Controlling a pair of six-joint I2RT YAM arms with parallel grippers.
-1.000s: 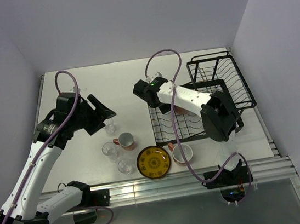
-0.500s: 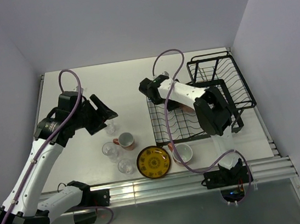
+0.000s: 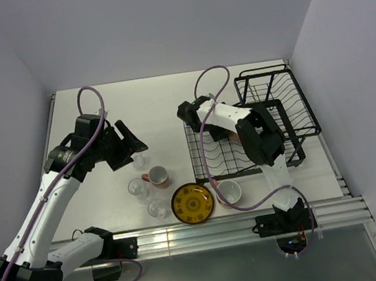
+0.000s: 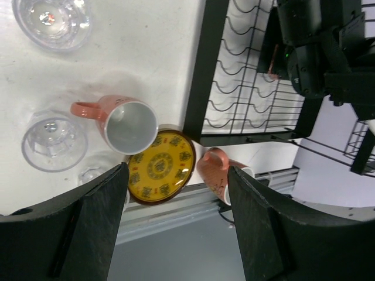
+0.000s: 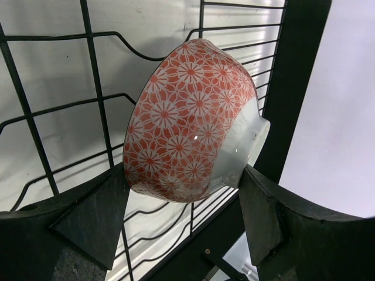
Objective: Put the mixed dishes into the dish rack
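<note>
right arm has folded closer over the dish rack; right gripper flanks the tilted bowl, grip unclear. seat its rim between wires first. left gripper gapes.

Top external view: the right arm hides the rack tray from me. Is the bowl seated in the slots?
Observer: The right wrist view shows the bowl tipped on its side against the rack wires, with its white foot pointing sideways.
Operator: Has the gripper let go?
Observer: I cannot tell. The right gripper has a finger close on each side of the bowl, but contact is unclear.
Operator: Is the left gripper free for the next dish?
Observer: Yes. The left wrist view shows the left gripper open and empty, looking down on a mug and the plate.
</note>
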